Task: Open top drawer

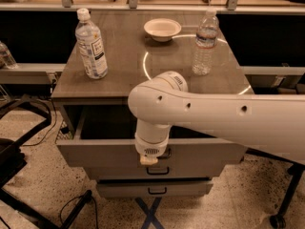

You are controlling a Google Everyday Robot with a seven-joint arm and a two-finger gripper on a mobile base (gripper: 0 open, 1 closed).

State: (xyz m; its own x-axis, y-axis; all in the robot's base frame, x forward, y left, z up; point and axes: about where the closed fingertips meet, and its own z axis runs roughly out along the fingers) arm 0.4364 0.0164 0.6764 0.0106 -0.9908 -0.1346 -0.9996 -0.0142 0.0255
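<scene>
The top drawer (95, 154) is the widest grey drawer under the table top. It stands pulled out, and its dark inside (105, 125) shows behind the front. Its small dark bar handle (166, 154) is at the centre of the front, partly behind my wrist. My gripper (149, 159) hangs from the white arm (214, 113) right at the drawer front, just left of the handle. Only its cream tip shows below the wrist.
Two narrower grey drawers (190, 171) (119, 189) sit below. On the table top (128, 66) stand a labelled water bottle (92, 44), a second bottle (206, 42) and a white bowl (162, 29). A black frame (19, 142) and cables lie at the left. A chair wheel (276, 221) is at the right.
</scene>
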